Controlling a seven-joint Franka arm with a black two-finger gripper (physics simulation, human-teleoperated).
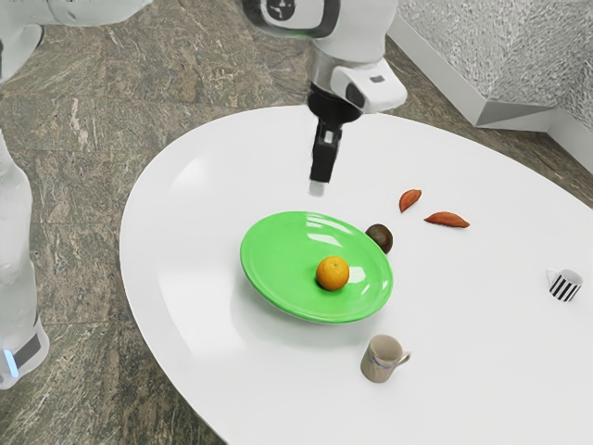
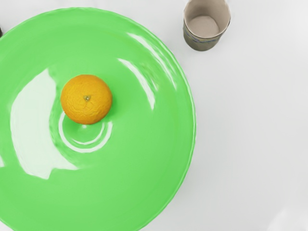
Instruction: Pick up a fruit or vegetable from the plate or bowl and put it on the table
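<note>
My gripper (image 1: 318, 187) hangs above the table, over the far side of the green plate (image 1: 289, 276) and higher than its rim. From this side its state cannot be made out. An orange (image 1: 333, 273) rests in the plate, off its middle, with a gap between it and the gripper. Looking down in the wrist view, the orange (image 2: 86, 99) has its stem spot facing up, and the green plate (image 2: 139, 185) spreads widely around it. The white table (image 1: 215, 371) lies beneath the plate.
A dark avocado-like item (image 1: 380, 238) sits at the plate's edge. Two reddish-orange pieces (image 1: 410, 199) (image 1: 447, 220) lie beyond it. A beige mug (image 1: 381, 359), also in the wrist view (image 2: 206, 26), stands near the plate; a striped mug (image 1: 565, 286) is toward the exterior view's right.
</note>
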